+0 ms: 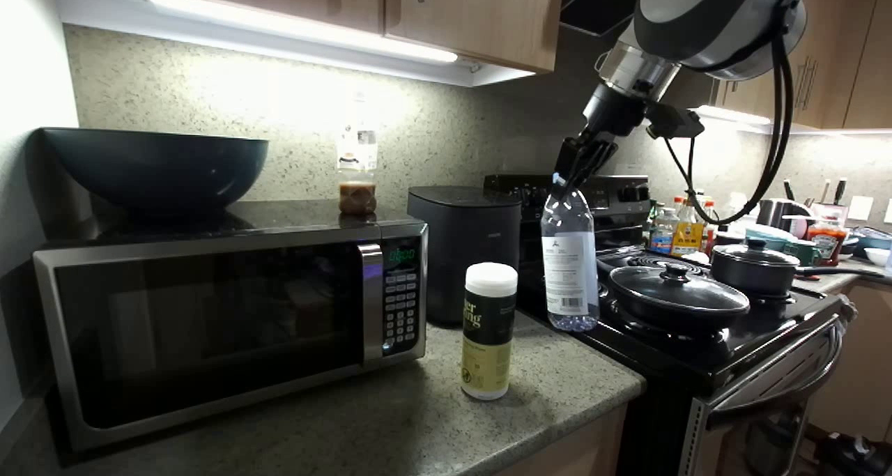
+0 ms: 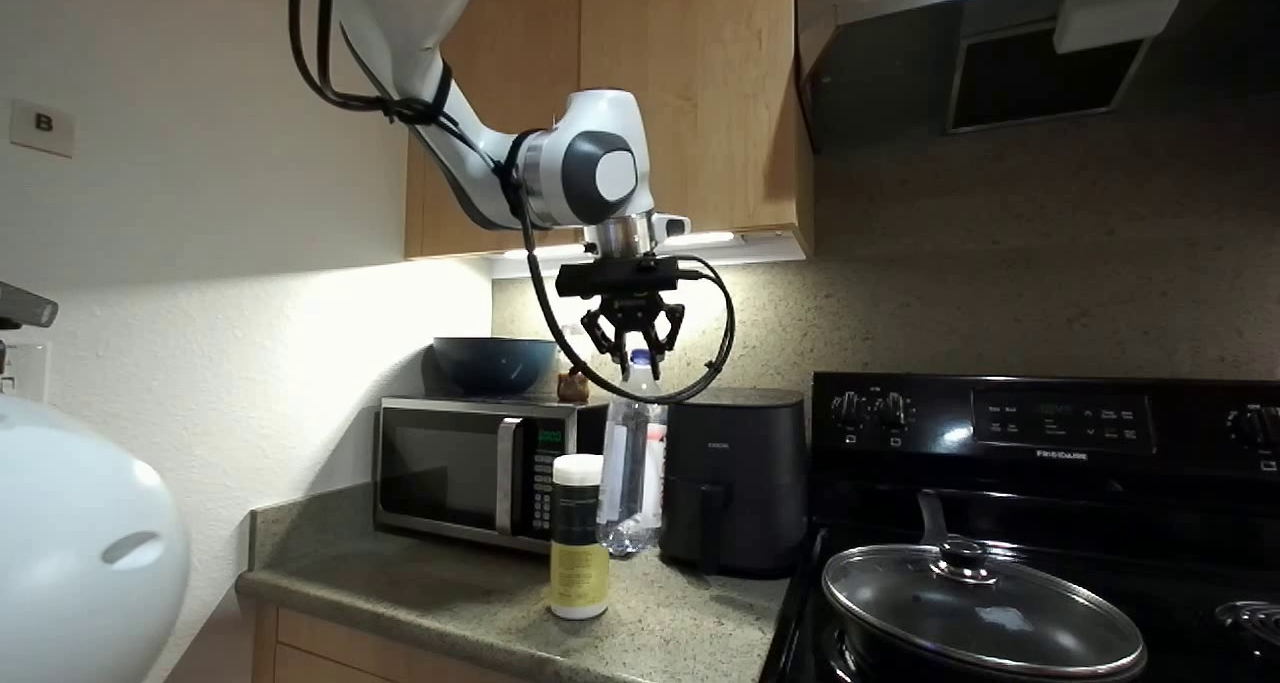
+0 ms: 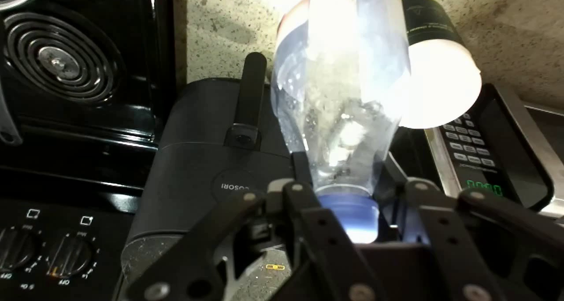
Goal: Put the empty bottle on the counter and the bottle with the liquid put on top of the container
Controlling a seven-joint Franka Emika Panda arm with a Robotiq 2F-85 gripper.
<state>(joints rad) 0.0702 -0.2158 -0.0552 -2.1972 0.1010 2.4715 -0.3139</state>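
The empty bottle (image 1: 573, 281) hangs just below the gripper (image 2: 640, 369), cap up and leaning slightly, its base off the counter (image 2: 690, 633). The gripper is pinching it by the neck, its fingers (image 3: 302, 169) on either side just under the blue cap (image 3: 346, 213). The container (image 1: 488, 329) stands upright on the counter, lower than the gripper and to its left in both exterior views, near the hanging bottle. The bottle with the liquid (image 1: 357, 198), brown in its lower part, stands upright on the microwave (image 1: 230, 316), well apart from the gripper and also to its left in both exterior views. Farther left of the gripper, a bowl (image 1: 157, 166) sits on the microwave too. In an exterior view, an air fryer (image 2: 745, 493) is below the gripper and to its right; the stove (image 2: 930, 423), bearing a lidded pan (image 2: 960, 618), is farther right of the gripper.
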